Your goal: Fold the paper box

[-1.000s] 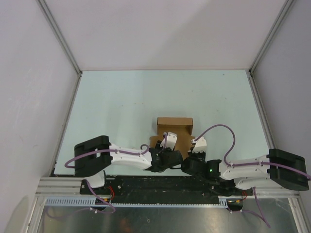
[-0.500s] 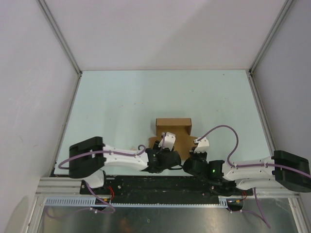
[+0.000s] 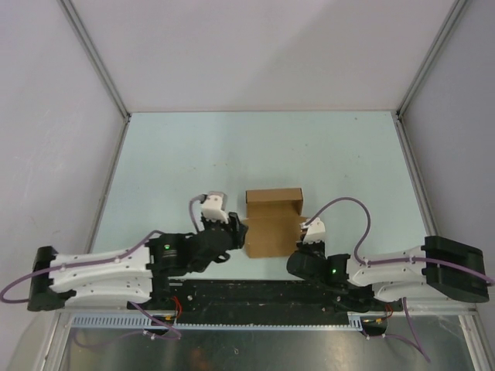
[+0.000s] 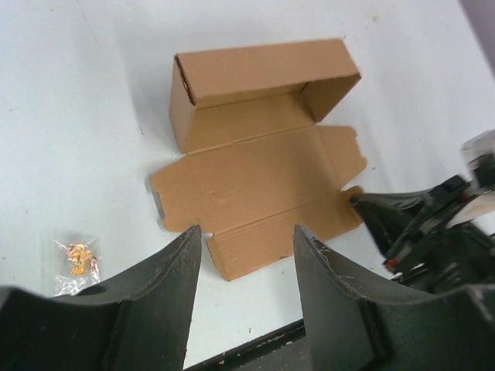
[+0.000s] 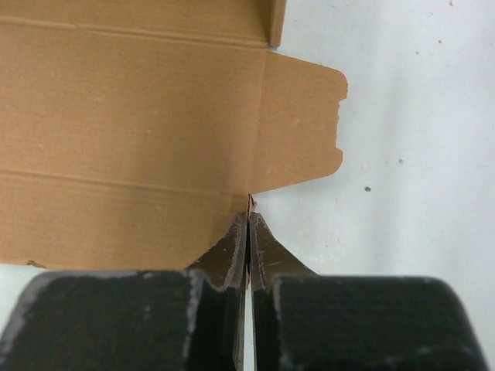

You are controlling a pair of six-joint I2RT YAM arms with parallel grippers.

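The paper box (image 3: 272,222) is plain brown cardboard and lies open near the table's front edge. Its tray stands at the far side with the lid spread flat toward me (image 4: 255,178). My left gripper (image 3: 238,232) hovers just left of the box; in the left wrist view its fingers (image 4: 247,229) stand open with nothing between them. My right gripper (image 3: 302,245) sits at the lid's near right corner. In the right wrist view its fingers (image 5: 248,220) are pressed together, with a thin cardboard edge of the lid's front flap (image 5: 116,224) sticking out at their tips.
A small clear bag holding an orange scrap (image 4: 76,259) lies on the table left of the box. The black rail at the table's front edge (image 4: 255,340) runs just below my left fingers. Pale walls (image 3: 255,54) close in the table's back and sides.
My left arm has pulled off the box and swung out to its left, its jaws a little wider. The lid now lies uncovered. The right gripper has stayed at the corner.
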